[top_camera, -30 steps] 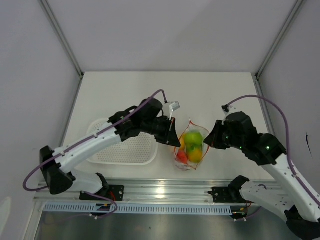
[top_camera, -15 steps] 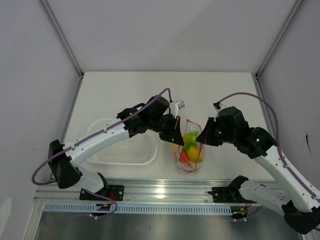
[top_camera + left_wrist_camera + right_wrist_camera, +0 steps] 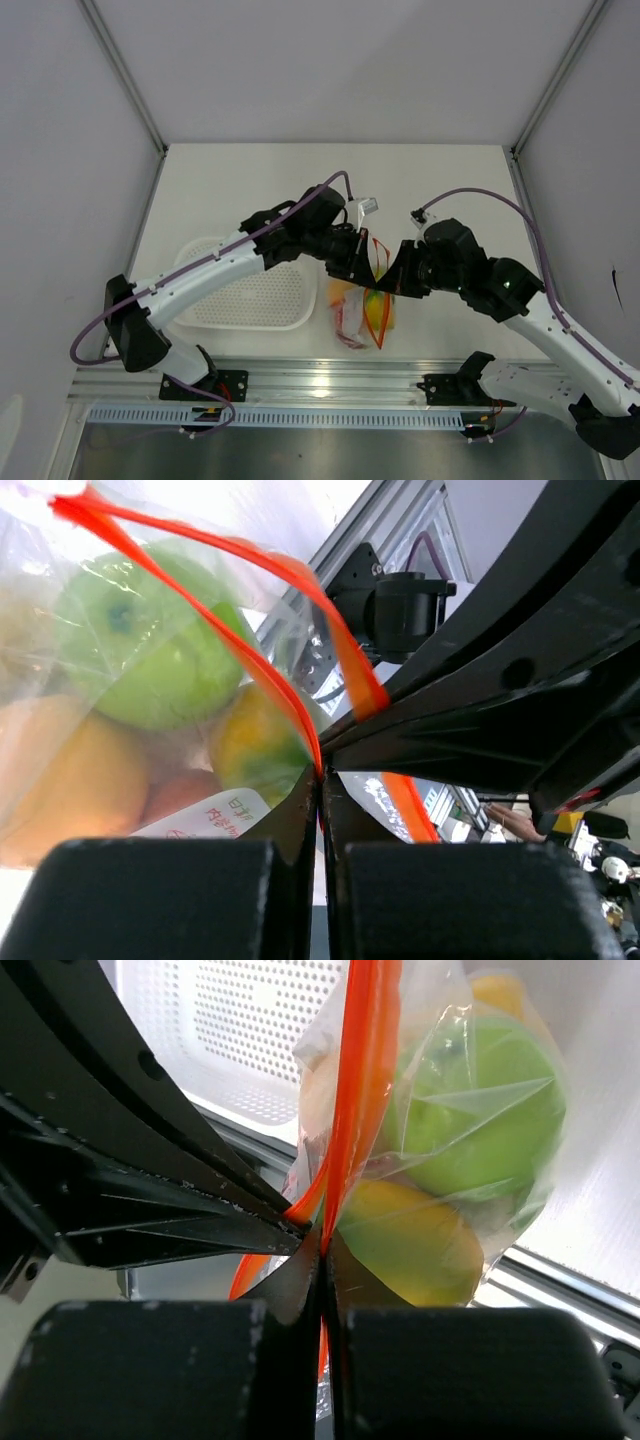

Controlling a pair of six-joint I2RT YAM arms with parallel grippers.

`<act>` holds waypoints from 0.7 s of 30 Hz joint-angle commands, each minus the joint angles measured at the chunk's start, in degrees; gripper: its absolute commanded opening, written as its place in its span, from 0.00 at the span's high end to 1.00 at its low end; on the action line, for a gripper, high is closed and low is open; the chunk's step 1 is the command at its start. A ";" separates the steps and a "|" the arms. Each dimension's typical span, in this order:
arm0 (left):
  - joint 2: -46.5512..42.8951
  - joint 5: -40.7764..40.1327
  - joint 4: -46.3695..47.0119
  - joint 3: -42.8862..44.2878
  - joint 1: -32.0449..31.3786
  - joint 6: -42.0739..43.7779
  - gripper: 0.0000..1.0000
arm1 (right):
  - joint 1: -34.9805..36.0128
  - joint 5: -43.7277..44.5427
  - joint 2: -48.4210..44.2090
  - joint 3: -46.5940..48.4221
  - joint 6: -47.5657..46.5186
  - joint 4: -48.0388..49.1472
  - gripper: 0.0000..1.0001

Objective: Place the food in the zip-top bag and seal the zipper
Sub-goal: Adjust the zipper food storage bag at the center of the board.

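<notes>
Two clamps on the thin red-orange zipper strip (image 3: 358, 1080): my left pincer (image 3: 320, 780) and right pincer (image 3: 322, 1245) pinch it tight, so the clear floppy plastic bag (image 3: 358, 318) hangs between them, toy fruit (image 3: 150, 650) inside, ready for sealing.

A white desk (image 3: 250, 180) sits boxed in by plain pale grey walls: a back wall (image 3: 330, 70), a left wall (image 3: 60, 200) and a right wall (image 3: 590, 200). Slim metal struts (image 3: 122, 72) run up from both far corners. An aluminium rail (image 3: 330, 378) lines the near edge and catches a bright glare, with a slotted grey cable duct (image 3: 300, 416) just below it. The light is soft and even
</notes>
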 commanded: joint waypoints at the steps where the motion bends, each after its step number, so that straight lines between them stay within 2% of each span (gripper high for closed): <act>1: 0.53 2.83 4.33 -0.45 -0.80 -0.04 0.99 | 2.39 0.26 0.09 -1.40 2.80 5.95 1.00; 5: 0.53 2.12 4.86 -2.74 -0.89 1.54 0.99 | 4.68 4.22 0.45 -1.58 3.23 4.37 1.00; 10: 1.40 1.68 4.52 -0.99 -0.89 2.78 0.99 | 7.24 9.40 -1.66 -2.46 5.60 1.47 1.00; 15: 4.57 2.21 3.20 1.65 -0.89 4.53 0.99 | 8.38 8.98 -3.95 -5.36 6.93 1.56 1.00; 17: 5.36 2.39 3.11 1.92 -0.89 5.32 0.99 | 8.29 9.15 -3.68 -5.10 6.05 0.24 0.96; 18: 5.45 2.13 2.85 1.66 -0.89 5.76 0.99 | 8.38 9.33 -3.42 -5.01 5.61 -0.03 0.88; 20: 5.63 1.51 2.05 1.39 -0.89 6.99 0.99 | 8.38 9.59 -3.33 -4.57 4.38 -0.38 0.78; 21: 5.45 1.25 1.70 0.96 -0.89 7.43 0.99 | 8.38 9.77 -3.33 -4.22 4.03 -0.90 0.68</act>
